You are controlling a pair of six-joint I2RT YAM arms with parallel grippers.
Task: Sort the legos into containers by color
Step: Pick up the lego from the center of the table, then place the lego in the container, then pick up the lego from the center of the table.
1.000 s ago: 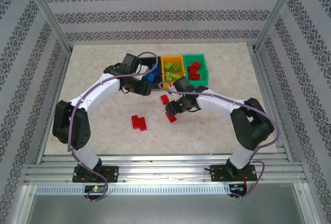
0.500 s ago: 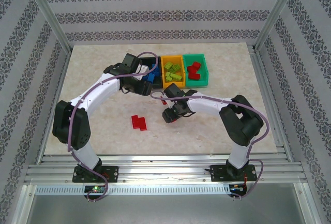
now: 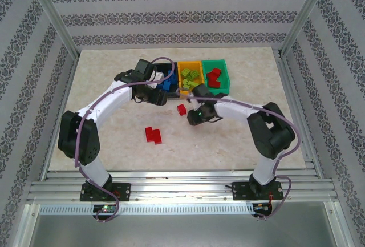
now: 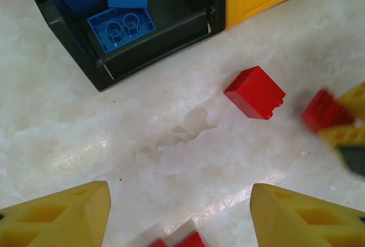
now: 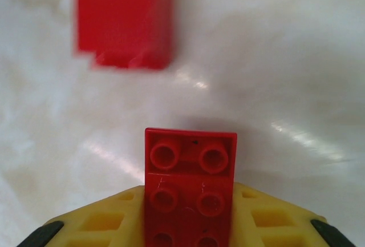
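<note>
The pale marbled bench (image 3: 102,87) spreads under both my arms. Three bins stand in a row on the far side of my claws. The black bin (image 4: 159,44) is just ahead of my left claw (image 4: 179,201) and a little to its right. The orange-yellow bin (image 3: 191,63) touches the black one's right side, ahead of that claw and to its right. The green bin (image 3: 221,90) is last in the row, ahead of my right claw (image 5: 191,218) and to its right.

My left claw hovers with its yellow fingers (image 4: 57,218) spread wide and bare bench between them, gripping nothing. My right claw is to the right of my left one. It is clamped on a red brick (image 5: 190,178), studs up, which juts forward from between the yellow pads (image 5: 102,224). I cannot tell whether this brick touches the bench.

Blue bricks (image 4: 120,25) lie in the black bin, lime green bricks (image 3: 191,76) in the orange-yellow bin, and red bricks (image 3: 214,77) in the green one.

A pair of red bricks (image 3: 152,135) lies touching on the bench, on the near side of my left claw and to the near left of my right claw. A single red cube (image 4: 255,93) sits on the bench ahead of my left claw and to its right, near the black bin's corner. From my right claw it is ahead and to the left, blurred, and apart from the brick I hold.
</note>
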